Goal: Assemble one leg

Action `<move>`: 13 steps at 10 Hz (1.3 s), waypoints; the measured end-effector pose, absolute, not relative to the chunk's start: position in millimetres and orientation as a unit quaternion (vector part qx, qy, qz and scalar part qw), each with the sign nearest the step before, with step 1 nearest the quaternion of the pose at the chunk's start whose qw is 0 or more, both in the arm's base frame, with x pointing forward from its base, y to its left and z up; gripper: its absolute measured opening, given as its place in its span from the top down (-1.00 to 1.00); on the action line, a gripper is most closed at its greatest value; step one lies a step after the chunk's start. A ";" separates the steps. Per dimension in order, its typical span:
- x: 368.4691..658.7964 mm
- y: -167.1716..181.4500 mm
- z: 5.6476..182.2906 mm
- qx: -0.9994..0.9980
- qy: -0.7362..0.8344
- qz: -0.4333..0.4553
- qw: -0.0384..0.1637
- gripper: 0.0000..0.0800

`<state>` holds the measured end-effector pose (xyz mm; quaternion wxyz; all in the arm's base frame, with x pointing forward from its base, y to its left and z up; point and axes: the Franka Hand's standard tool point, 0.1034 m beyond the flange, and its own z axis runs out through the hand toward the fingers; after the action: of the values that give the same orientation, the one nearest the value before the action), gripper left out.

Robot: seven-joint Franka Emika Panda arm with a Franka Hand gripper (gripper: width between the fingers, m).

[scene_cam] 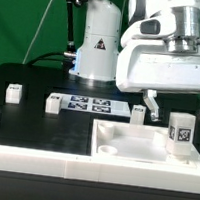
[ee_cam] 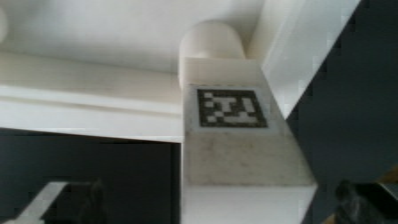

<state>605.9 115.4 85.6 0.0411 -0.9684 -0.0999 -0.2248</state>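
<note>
A leg point(scene_cam: 180, 133), a small white block with a black-and-white tag facing front, stands upright on the right part of the large white plate point(scene_cam: 128, 142). My gripper point(scene_cam: 178, 104) is open just above it, one finger on each side. In the wrist view the leg point(ee_cam: 240, 130) runs up the middle with its tag showing. My gripper point(ee_cam: 210, 205) straddles its near end, with a wide gap to one dark finger point(ee_cam: 63, 202) and a small gap to the other. The plate point(ee_cam: 98, 90) lies behind it. Nothing is held.
Three more legs stand on the black table: one point(scene_cam: 13, 93) at the exterior view's left, one point(scene_cam: 53, 103) and one point(scene_cam: 139, 114) beside the marker board point(scene_cam: 87, 105). White border rails point(scene_cam: 41, 158) run along the front and left. The arm's base point(scene_cam: 97, 47) stands behind.
</note>
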 end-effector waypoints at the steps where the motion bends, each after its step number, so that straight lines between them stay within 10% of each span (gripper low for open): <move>1: 604.3 117.3 84.3 -0.977 -0.103 -0.181 0.042 -0.62; 8: 620.2 114.4 85.9 -0.993 -0.105 -0.015 0.045 -0.56; 11: 620.3 114.7 86.0 -0.994 -0.097 -0.015 0.046 0.27; 13: 620.3 114.8 85.9 -0.995 -0.088 -0.015 0.046 0.27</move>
<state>620.3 114.8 85.9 0.0462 -0.9950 -0.0876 -0.0147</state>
